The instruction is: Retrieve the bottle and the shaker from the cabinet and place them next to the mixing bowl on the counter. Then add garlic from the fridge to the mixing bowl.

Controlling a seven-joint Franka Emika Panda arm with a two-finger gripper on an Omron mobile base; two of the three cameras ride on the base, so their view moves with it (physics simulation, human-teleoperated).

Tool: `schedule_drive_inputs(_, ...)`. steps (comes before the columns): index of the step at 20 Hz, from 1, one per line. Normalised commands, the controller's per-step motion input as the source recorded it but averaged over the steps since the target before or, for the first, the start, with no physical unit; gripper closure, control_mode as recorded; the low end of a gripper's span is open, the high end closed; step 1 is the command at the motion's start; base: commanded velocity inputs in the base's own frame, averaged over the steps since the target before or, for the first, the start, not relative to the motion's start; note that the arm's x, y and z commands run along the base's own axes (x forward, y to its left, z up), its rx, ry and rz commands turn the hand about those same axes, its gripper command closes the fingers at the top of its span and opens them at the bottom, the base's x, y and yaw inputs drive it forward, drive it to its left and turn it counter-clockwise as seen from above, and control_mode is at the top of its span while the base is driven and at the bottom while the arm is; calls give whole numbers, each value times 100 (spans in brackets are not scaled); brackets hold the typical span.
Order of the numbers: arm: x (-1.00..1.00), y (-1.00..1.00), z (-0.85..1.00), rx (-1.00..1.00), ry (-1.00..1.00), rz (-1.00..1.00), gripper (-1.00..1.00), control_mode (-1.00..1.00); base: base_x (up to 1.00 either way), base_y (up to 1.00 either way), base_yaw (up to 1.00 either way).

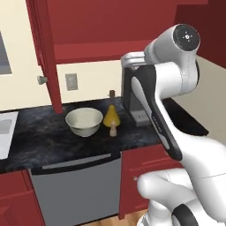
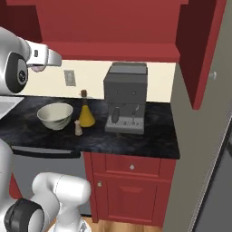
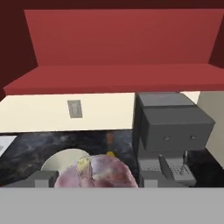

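We have the pinkish, papery garlic bulb (image 3: 96, 173) pinched between the two dark finger tips of the gripper (image 3: 94, 179) — in the hand view it sits right at the bottom, pressed from both sides, which is why it hangs there instead of dropping. Below and beyond it lies the cream ceramic mixing bowl (image 1: 84, 121), resting on the dark speckled worktop (image 1: 39, 141) towards its back edge, under the open red upper cabinet (image 1: 88, 26). Just beside the bowl stands the yellow, cone-shaped bottle with a cork stopper (image 1: 111, 114), and in front of that the small pale wooden shaker (image 1: 113, 129) — both set close to the bowl, as the task asks, so we judge that part done. The grey boxy coffee machine (image 2: 126, 97) occupies the worktop further along, well clear of the bowl. From the right base view the hand is held high above the worktop, short of the bowl's rim; we reckon it must come over the bowl before letting go.
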Motion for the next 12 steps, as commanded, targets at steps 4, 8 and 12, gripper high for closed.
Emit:
schedule_drive_inputs(4,0,0,0,0,0,0,100,100,43,-6,16)
schedule_drive_inputs(8,0,0,0,0,0,0,100,100,63,-12,17)
schedule_drive_inputs(12,0,0,0,0,0,0,100,100,62,-7,14)
